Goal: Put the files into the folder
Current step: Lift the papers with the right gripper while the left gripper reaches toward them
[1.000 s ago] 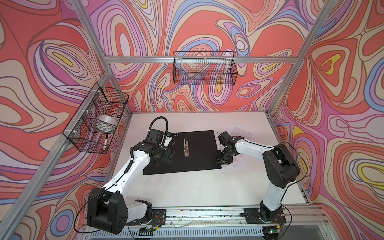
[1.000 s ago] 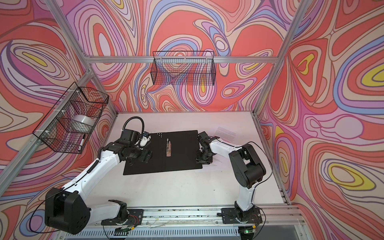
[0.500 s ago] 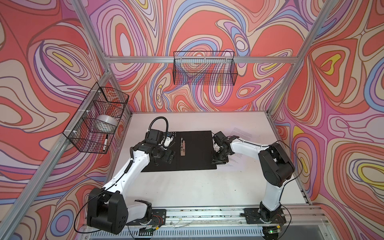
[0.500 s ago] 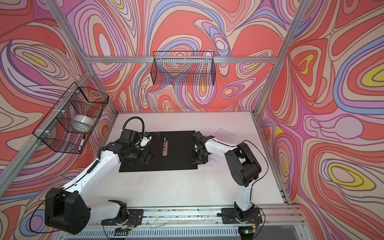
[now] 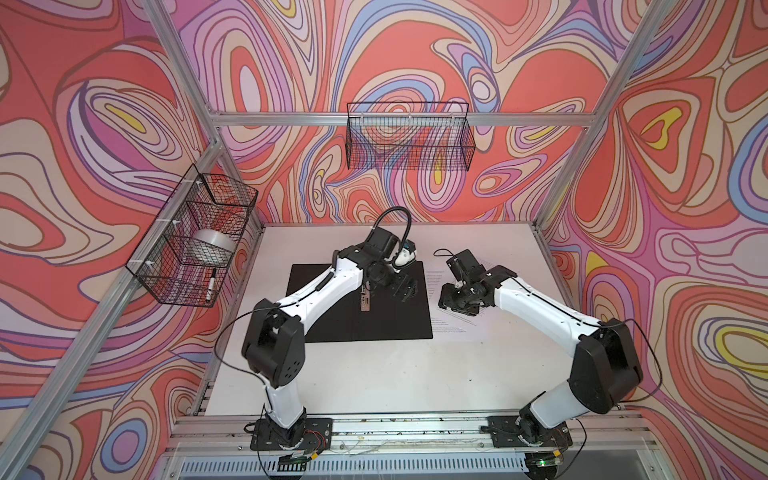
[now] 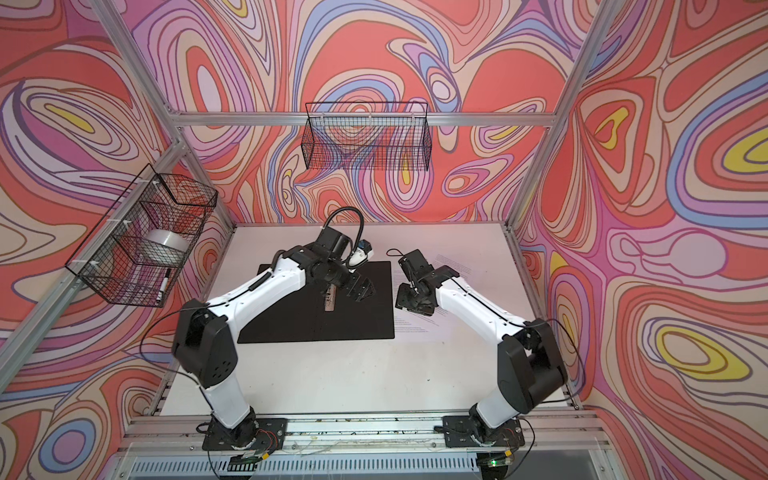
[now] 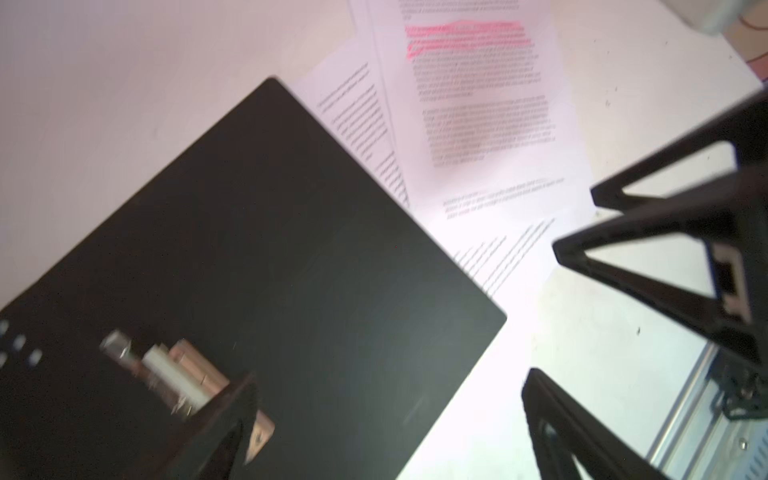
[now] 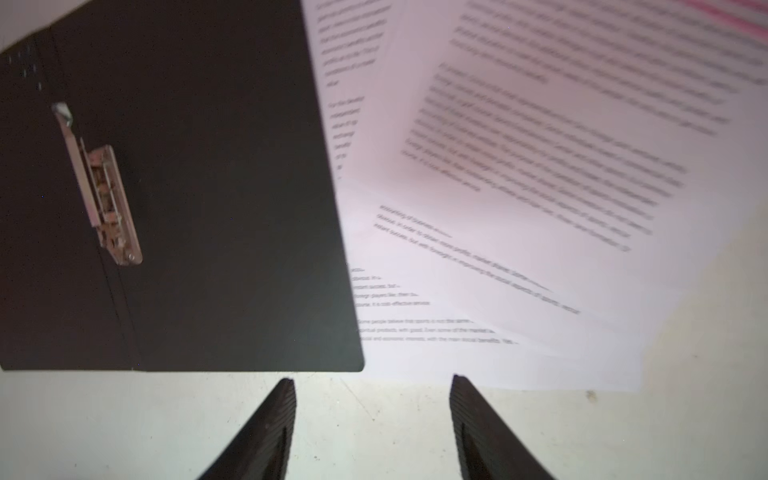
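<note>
Lying open mid-frame, the folder (image 5: 386,320) was ready for the files (image 5: 455,330) at its right — left gripper (image 5: 405,289), right gripper (image 8: 372,382): jaws apart, empty.

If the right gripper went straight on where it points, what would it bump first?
The right gripper would most likely meet the files first, near their edge beside the folder; depth is unclear.

You see the flat folder (image 5: 399,316) showing plain black inside; the white paper sheets (image 7: 478,124) carry black text, one streaked pink; the walls (image 5: 83,124) swirl red, lilac, blue.
</note>
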Available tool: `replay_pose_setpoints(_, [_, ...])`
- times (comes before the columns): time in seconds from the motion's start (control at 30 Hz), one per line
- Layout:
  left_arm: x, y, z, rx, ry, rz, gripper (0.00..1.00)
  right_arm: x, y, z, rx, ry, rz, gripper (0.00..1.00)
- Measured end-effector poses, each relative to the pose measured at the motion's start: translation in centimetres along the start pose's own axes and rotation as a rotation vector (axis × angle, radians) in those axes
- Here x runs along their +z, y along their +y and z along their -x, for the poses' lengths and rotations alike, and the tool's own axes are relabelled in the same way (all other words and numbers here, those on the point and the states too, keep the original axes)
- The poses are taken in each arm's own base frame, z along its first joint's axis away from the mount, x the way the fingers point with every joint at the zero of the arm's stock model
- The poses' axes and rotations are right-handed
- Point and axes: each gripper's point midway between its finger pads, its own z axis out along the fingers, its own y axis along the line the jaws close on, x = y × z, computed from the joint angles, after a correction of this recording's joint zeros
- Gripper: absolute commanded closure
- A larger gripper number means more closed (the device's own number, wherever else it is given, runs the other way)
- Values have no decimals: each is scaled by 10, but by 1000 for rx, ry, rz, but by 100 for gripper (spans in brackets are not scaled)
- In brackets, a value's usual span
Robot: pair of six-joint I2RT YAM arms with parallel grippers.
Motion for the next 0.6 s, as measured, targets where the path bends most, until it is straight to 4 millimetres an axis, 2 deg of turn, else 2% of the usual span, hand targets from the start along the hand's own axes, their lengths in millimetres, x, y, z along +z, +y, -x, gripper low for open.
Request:
replay_pose_setpoints(0.07, [29,-7,14,0,14,-15,0,-5,-27,0,84,-19,-18,33])
replay_pose_setpoints(0.17, [71,-11,21,-15,51,-16,0,-9,-64,-1,204,-29,-34,31])
replay_pose_setpoints(0.27, [104,-12,23,-52,93,-7,0,-9,-77,-1,258,-19,-32,30])
replay_pose_setpoints(0.37, [122,-16,26,-69,107,6,0,-7,-83,0,288,-12,-24,26])
replay_pose_setpoints(0.6, [133,-28,40,-67,85,54,0,6,-115,-1,405,8,-13,25])
